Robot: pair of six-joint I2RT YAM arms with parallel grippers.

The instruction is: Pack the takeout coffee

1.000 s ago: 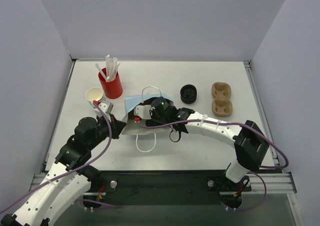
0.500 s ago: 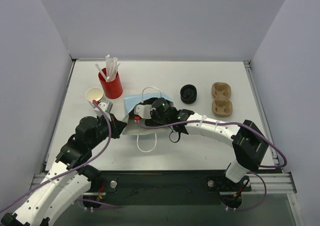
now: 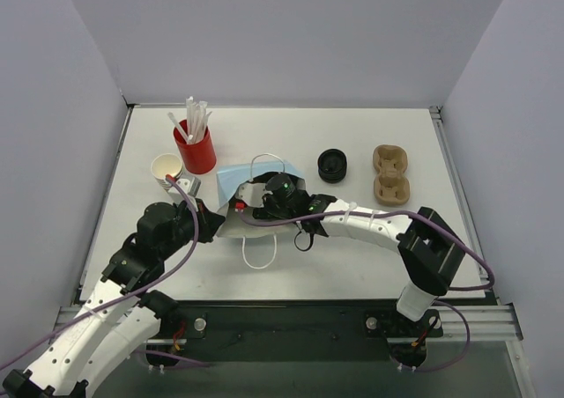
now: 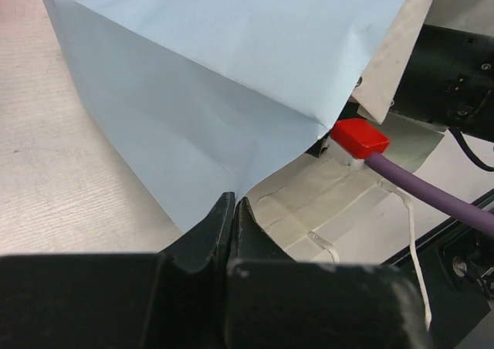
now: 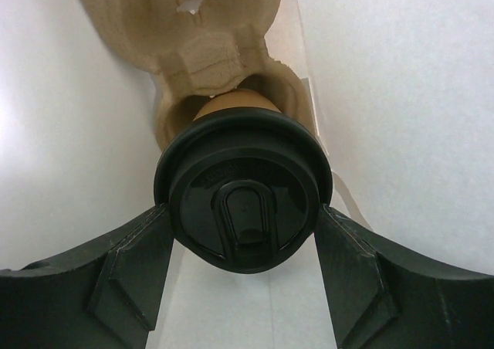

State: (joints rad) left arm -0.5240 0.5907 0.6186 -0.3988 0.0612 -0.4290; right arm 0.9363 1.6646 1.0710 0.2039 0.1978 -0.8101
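Observation:
The takeout coffee (image 5: 242,181), a tan cup under a black lid, is inside a light blue paper bag (image 3: 231,180) standing upright. My right gripper (image 5: 243,216) reaches into the bag and is shut on the coffee, one finger on each side of the lid. The cup's base sits at a socket of a tan pulp carrier (image 5: 202,26) deeper in the bag. In the top view the bag hides the cup. At the bag's mouth, my left gripper (image 4: 234,208) is shut on the bag's left edge.
A red holder of straws (image 3: 196,149) and a cream paper cup (image 3: 166,165) stand at the back left. Loose black lids (image 3: 332,165) and a second tan carrier (image 3: 391,174) lie right of the bag. The bag's white handle loop (image 3: 257,250) trails toward me.
My right arm has slid a little to the left, carrying the coffee deeper into the bag. My left gripper keeps its hold on the bag's edge.

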